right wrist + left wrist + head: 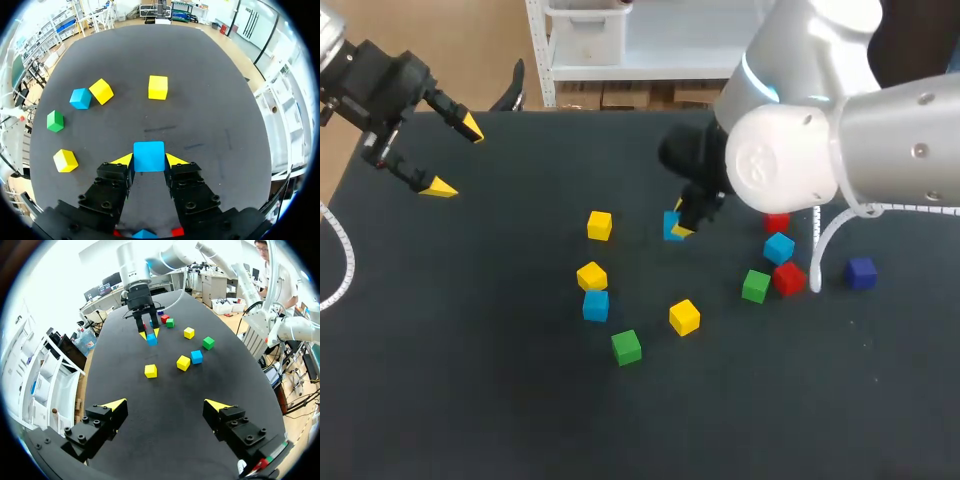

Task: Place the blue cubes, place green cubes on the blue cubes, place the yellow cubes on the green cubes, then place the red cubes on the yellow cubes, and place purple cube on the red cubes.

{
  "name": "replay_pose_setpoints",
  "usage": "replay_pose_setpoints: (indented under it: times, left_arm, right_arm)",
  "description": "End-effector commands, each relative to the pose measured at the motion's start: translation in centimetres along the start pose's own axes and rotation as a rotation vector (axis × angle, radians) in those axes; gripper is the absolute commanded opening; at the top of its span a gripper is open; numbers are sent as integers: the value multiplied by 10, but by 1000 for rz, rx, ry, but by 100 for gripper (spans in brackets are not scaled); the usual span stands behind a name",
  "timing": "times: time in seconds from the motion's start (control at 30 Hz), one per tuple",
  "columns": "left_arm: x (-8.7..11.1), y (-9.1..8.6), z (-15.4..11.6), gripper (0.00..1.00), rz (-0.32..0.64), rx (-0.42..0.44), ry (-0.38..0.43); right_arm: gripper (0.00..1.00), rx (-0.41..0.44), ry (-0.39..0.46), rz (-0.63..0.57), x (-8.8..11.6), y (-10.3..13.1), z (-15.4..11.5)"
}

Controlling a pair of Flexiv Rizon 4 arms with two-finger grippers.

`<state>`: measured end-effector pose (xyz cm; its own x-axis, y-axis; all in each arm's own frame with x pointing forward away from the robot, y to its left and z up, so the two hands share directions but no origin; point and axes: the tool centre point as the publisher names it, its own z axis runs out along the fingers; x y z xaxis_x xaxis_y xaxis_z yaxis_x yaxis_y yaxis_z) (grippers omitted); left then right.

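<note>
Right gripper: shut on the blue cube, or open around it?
Shut: the right gripper has both yellow tips against opposite sides of the blue cube.

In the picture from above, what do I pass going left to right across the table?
Left gripper → left green cube → front yellow cube → right green cube → purple cube. Cubes lined up one above another are skipped.

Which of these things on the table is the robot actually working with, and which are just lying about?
Part of the job: three blue cubes, the last gripped in the right jaws; two green cubes; three yellow cubes; two red cubes; one purple cube.
Just there: the black table; the white cable hanging from the right arm.
</note>
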<state>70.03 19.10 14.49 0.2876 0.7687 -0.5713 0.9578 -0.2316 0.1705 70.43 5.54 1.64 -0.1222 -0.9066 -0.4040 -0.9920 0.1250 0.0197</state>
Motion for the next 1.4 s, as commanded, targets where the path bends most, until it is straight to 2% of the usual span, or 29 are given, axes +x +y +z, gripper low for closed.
replay_pose_setpoints:
  times: [0.03,0.33,0.8,1.4]
  left_arm:
    - [0,0,0,100,2,-2,1]
    - [0,0,0,100,2,-2,1]
    - [0,0,0,100,2,-2,1]
    - [0,0,0,100,2,-2,1]
  right_arm:
    - [0,-8,-3,-4,2,-1,2]
    - [0,-17,7,-12,10,1,4]
    - [0,-32,19,-83,6,8,10]
    - [0,-25,47,-78,9,5,14]
